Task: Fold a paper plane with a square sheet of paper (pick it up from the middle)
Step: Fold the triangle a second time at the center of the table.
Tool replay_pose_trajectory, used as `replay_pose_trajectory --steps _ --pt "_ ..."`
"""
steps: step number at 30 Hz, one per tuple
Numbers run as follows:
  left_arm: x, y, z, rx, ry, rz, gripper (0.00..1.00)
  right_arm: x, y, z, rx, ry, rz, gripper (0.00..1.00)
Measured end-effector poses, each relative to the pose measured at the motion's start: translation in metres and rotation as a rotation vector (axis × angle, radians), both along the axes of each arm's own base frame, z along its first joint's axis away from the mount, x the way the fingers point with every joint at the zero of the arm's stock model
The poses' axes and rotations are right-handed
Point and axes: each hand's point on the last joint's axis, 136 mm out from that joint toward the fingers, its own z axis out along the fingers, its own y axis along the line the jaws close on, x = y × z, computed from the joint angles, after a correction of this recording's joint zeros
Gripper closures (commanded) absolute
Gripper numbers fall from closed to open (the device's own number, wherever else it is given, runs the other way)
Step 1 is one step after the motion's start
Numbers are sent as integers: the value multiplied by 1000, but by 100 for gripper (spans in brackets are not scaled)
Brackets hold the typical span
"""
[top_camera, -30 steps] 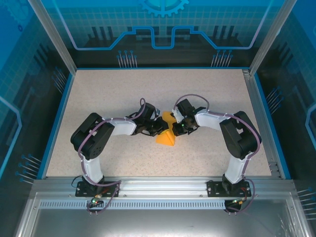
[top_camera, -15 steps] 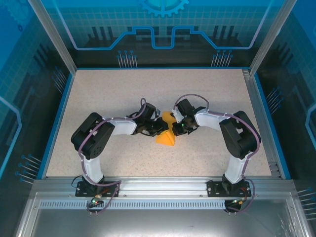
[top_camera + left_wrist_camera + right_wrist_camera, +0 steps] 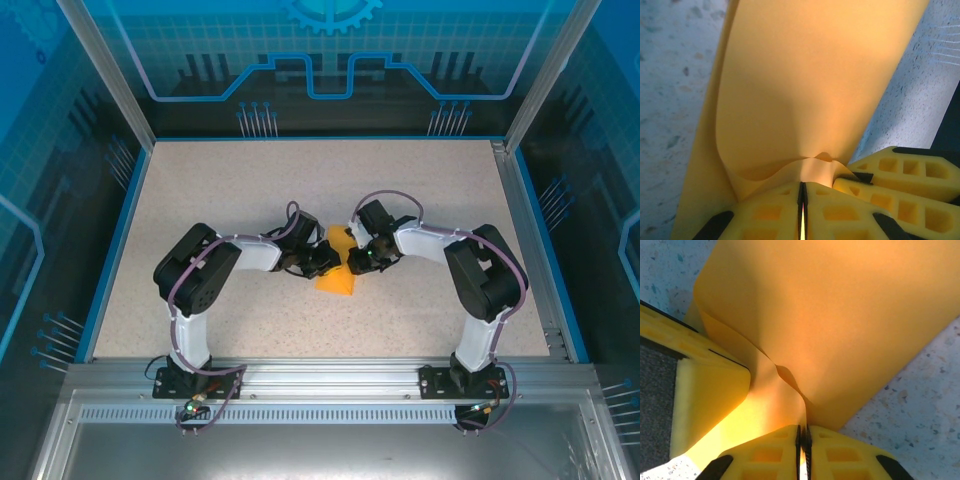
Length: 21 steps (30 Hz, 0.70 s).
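The square sheet of paper (image 3: 337, 283) is orange-yellow and lies folded on the speckled table between the two arms, with a pointed corner toward the near side. My left gripper (image 3: 326, 262) is shut on a raised ridge of the paper (image 3: 815, 75); its jaws (image 3: 802, 186) are pressed together on it. My right gripper (image 3: 353, 261) meets it from the other side. In the right wrist view the paper (image 3: 840, 315) runs into the narrow slit between that gripper's jaws (image 3: 803, 429). The two grippers stand almost touching: the right gripper's fingers (image 3: 900, 172) show beside the left's, and a left finger (image 3: 705, 390) beside the right's.
The table (image 3: 250, 200) is bordered by a blue rim (image 3: 118, 250) at the left and an aluminium rail (image 3: 530, 240) at the right. Both arm bases stand at the near edge, on a metal ledge (image 3: 320, 380).
The left arm's elbow has shifted a little to the right and forward. The grippers and the paper stay in the same spot.
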Motion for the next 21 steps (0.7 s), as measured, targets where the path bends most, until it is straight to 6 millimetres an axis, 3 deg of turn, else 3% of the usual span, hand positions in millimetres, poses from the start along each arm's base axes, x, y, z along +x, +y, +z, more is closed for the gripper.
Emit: replay_pose_trajectory --steps 4,9,12,15,21 --pt "0 0 0 -3 -4 0 88 3 -3 10 6 -14 -26 68" --pt "0 0 0 -4 -5 0 87 11 -7 50 60 -88 -79 67" --pt "0 0 0 -4 -5 0 88 5 -1 67 141 -94 -91 80" --pt "0 0 0 -4 -5 0 88 -8 10 66 224 -44 -96 92" --pt "0 0 0 -4 -5 0 87 -37 31 52 284 71 -90 96"
